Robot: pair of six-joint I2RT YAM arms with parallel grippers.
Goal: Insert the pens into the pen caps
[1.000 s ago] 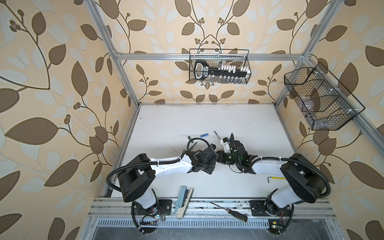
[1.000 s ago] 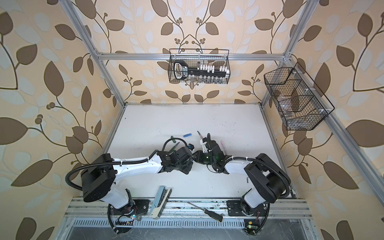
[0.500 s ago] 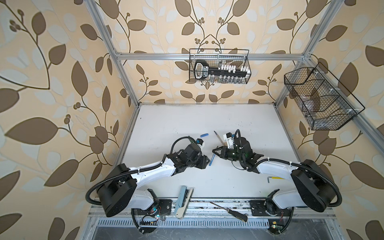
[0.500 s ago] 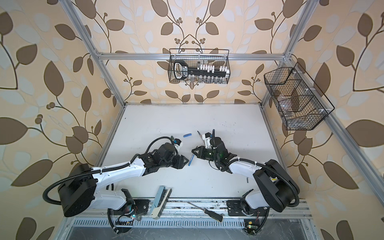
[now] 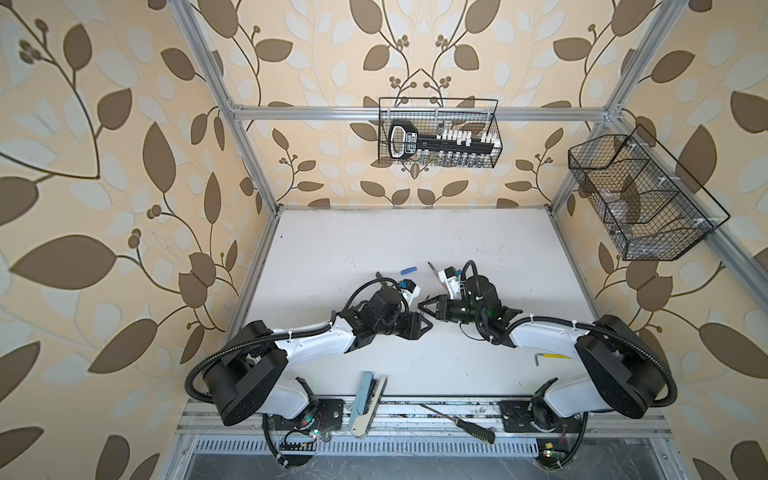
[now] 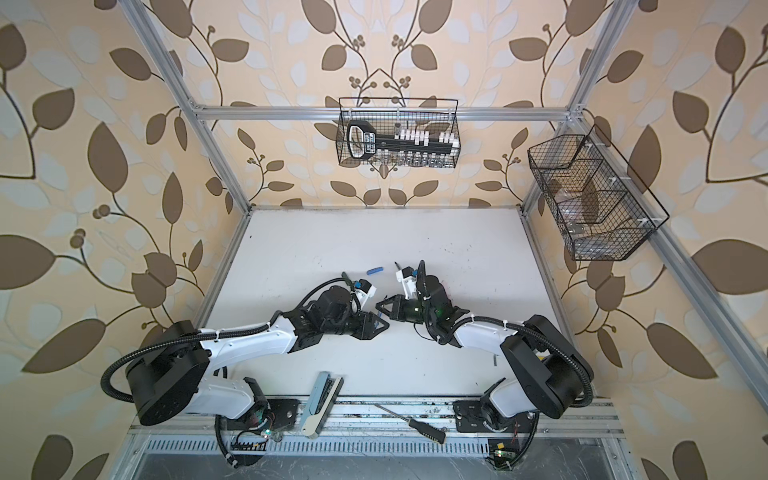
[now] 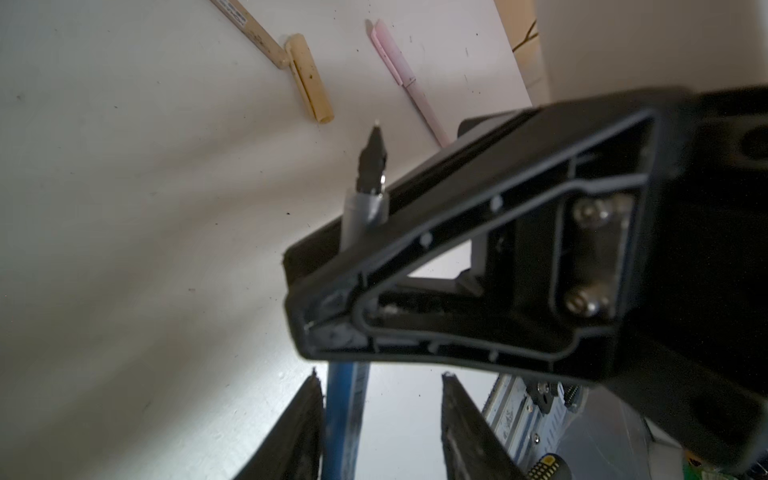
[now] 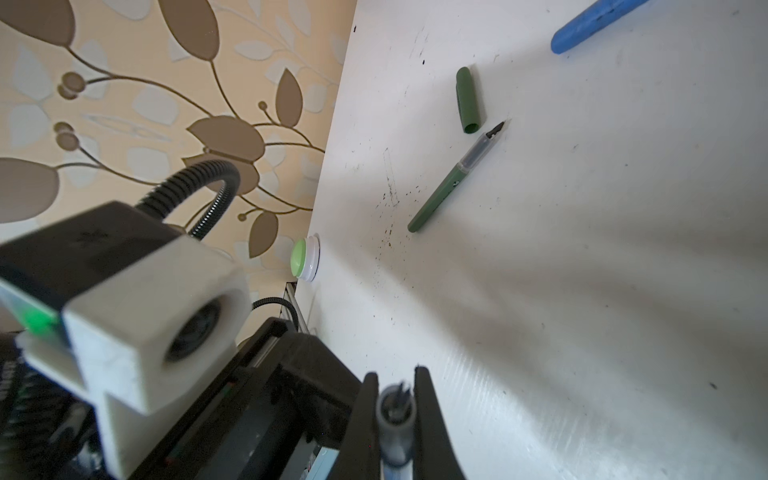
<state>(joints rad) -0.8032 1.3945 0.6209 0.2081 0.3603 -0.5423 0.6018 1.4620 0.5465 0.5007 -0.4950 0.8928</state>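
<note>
Blue pen (image 7: pixel 347 415) with a clear grip section and a dark pointed tip is held over the white tabletop (image 8: pixel 582 291), clamped near its tip by the right fingers (image 8: pixel 430 415). The left fingers (image 7: pixel 299 424) stand apart around its barrel, released. The short blue tube-shaped cap (image 8: pixel 590 20) lies on the tabletop, well apart.

White links (image 5: pixel 309 341), black joints (image 5: pixel 623 374), ribbed black cables (image 5: pixel 188 380).
</note>
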